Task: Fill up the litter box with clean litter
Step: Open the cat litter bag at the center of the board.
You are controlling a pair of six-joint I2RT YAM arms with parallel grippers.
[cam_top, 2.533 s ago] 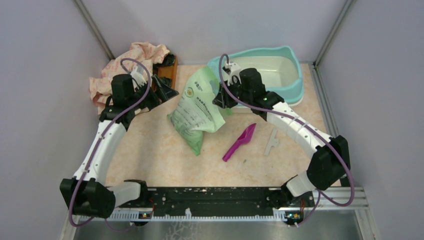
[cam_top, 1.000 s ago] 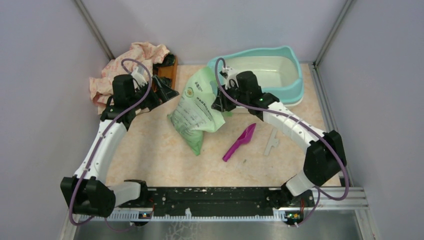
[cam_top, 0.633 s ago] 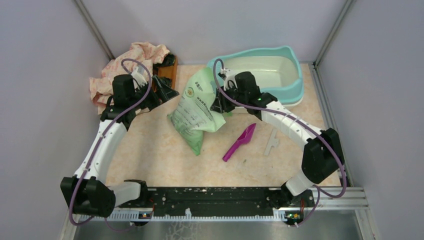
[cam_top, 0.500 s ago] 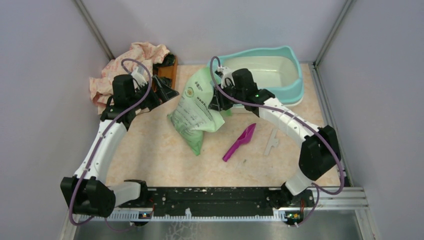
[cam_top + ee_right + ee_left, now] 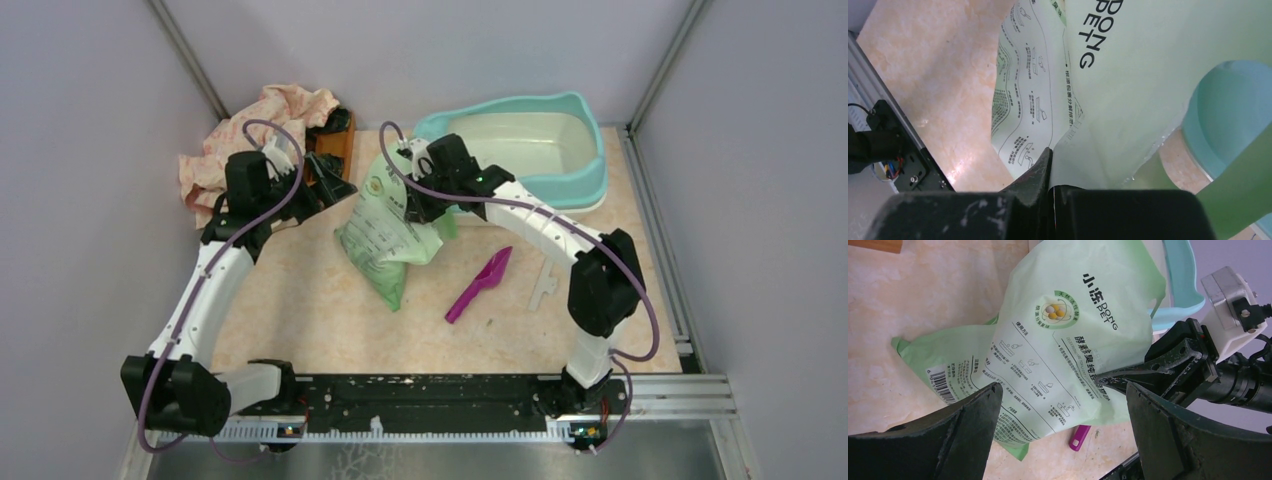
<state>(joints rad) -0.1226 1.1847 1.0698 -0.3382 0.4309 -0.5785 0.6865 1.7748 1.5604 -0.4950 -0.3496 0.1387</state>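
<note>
The litter box (image 5: pixel 592 150), teal-rimmed with a cream basin, stands at the back right and shows no granules. The clean litter is out of view. A pale green printed bag (image 5: pixel 388 228) stands left of the box. My right gripper (image 5: pixel 420 205) is shut on the bag's right edge. In the right wrist view its jaws (image 5: pixel 1050 160) pinch a fold of the bag (image 5: pixel 1128 75) beside the teal rim (image 5: pixel 1228 110). My left gripper (image 5: pixel 335 185) is open just left of the bag. The bag (image 5: pixel 1058 340) fills its wrist view beyond the wide-apart jaws (image 5: pixel 1063 390).
A purple scoop (image 5: pixel 480 284) and a pale grey plastic piece (image 5: pixel 543 283) lie on the table in front of the box. A patterned cloth (image 5: pixel 260 130) and a brown wooden tray (image 5: pixel 338 140) sit at the back left. Walls close in on both sides.
My right arm has swung left from the box's corner and its jaws have closed on the bag's edge. The bag's top has shifted slightly left. The left arm has not moved.
</note>
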